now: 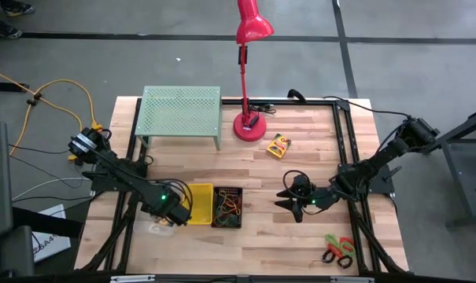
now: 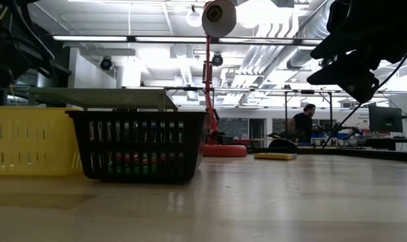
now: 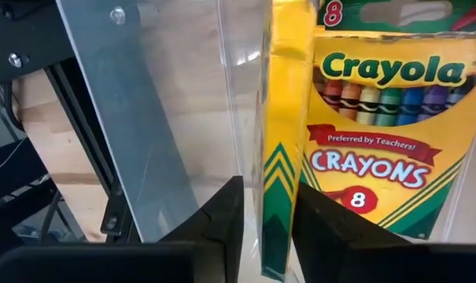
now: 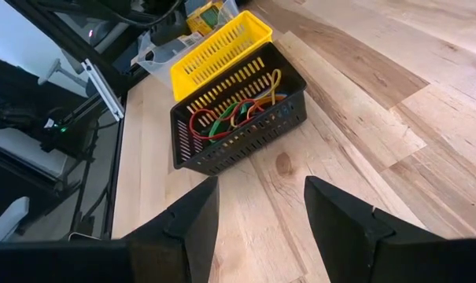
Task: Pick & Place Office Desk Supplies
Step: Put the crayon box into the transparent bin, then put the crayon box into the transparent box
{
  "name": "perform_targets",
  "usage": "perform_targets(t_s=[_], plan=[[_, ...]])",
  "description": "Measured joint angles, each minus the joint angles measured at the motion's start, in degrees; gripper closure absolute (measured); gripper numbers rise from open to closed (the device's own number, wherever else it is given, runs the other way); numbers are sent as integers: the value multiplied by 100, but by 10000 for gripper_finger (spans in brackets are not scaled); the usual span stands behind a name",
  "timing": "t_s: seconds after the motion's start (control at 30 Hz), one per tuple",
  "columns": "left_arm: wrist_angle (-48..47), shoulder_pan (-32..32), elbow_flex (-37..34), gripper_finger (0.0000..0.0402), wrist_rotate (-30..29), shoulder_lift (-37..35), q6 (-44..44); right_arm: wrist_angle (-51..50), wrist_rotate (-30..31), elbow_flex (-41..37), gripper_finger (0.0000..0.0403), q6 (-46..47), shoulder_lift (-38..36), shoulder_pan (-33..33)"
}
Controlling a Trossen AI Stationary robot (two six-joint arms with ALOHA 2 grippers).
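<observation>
In clear bin (image 3: 238, 102): left gripper (image 3: 267, 228) seemingly loose astride crayon box (image 3: 283, 157); right gripper (image 4: 257, 228) apart.

Wooden table (image 1: 300, 236) carries a green rack (image 1: 181, 112) and red lamp (image 1: 248, 126) at the back. A crayon box (image 1: 278, 145) lies near the lamp, scissors (image 1: 339, 250) at the front. Clear bin (image 1: 160, 226), yellow bin (image 1: 198, 203) and black bin (image 1: 227, 207) sit in a row.

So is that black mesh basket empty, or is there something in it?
Not empty. The black mesh basket holds a tangle of coloured loops, red, green and yellow, seen from the right wrist view and from above.
</observation>
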Motion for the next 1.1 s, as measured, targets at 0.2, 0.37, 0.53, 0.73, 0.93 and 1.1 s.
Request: perform_targets(t_s=[0.2,0.37,0.53,0.73,0.93,1.1], plan=[[188,-2,118,312,32,0,331,-2,0,0,227,0,0,0],[204,-2,457,312,-62,-2,595,-2,2,0,227,-2,0,0],[206,-2,771,312,-486,-2,882,-2,2,0,227,-2,0,0],[184,-2,870,311,-688,-2,903,-2,2,0,227,-2,0,0],[-80,-4,871,311,-1073,-97,1341,-157,64,0,227,-22,0,-8],[-351,80,924,311,-1609,-587,1823,-385,46,0,227,-24,0,-152]])
